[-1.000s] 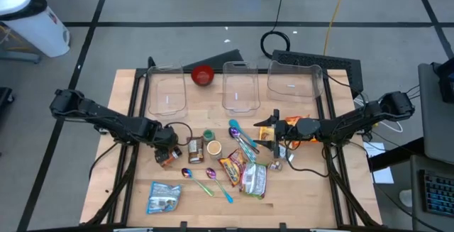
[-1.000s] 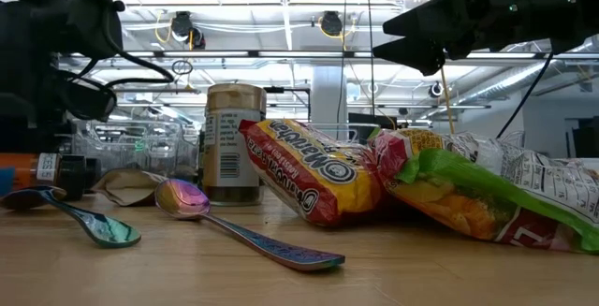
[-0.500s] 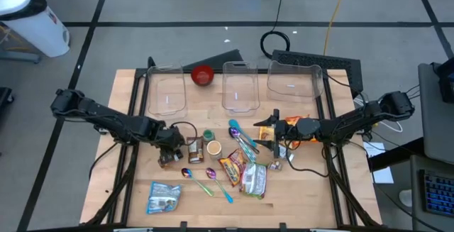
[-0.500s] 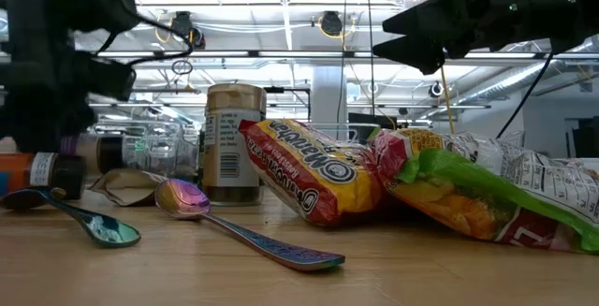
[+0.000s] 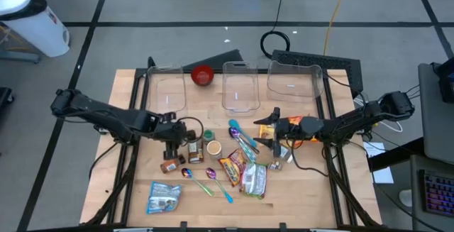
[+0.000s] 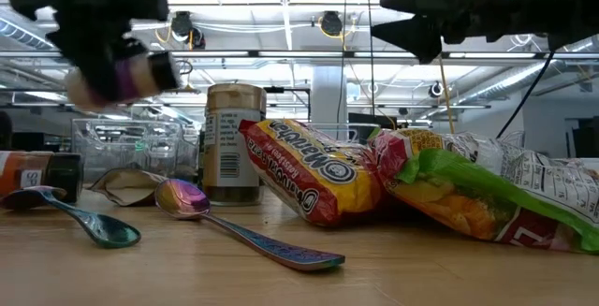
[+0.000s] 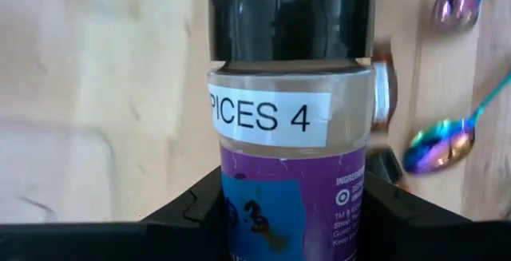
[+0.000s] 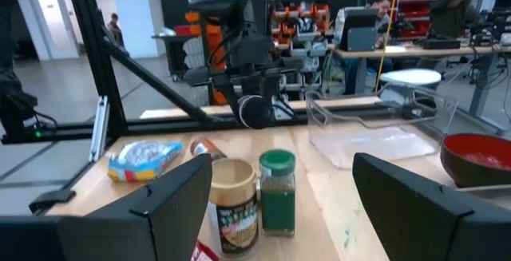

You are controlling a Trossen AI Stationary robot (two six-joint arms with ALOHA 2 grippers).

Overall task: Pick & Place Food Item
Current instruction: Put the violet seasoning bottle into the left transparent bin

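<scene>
- Purple-labelled clear spice jar with a black cap (image 7: 289, 125) sits clamped between the two dark fingers of the left gripper (image 5: 172, 139), its white sticker reading "PICES 4" facing the wrist camera
- From the low view the same jar (image 6: 122, 74) hangs clear above the wooden table (image 6: 393, 269), cap end sticking out past the jaws
- Just below those jaws in the high view lies a brown spice bottle on its side (image 5: 170, 166), apart from the gripper
- Beside the jaws, toward the table's middle, stand a tan-lidded jar (image 5: 212, 148) and a green-capped spice jar (image 5: 208, 135), both upright
- Two iridescent metal spoons (image 5: 201, 180) lie a little further out from the left jaws, near a red-and-yellow noodle packet (image 5: 232, 167)
- Right gripper (image 5: 274, 134) hovers above the table with its jaws spread wide and nothing between them; a blue-handled utensil (image 5: 241, 139) lies just ahead of its fingertips
- Three clear plastic bins (image 5: 240, 86) stand along the far edge, well beyond both sets of jaws, with a red bowl (image 5: 203, 75) between the first two
- Blue snack bag (image 5: 163, 196) lies near the table's front edge, well apart from both grippers
</scene>
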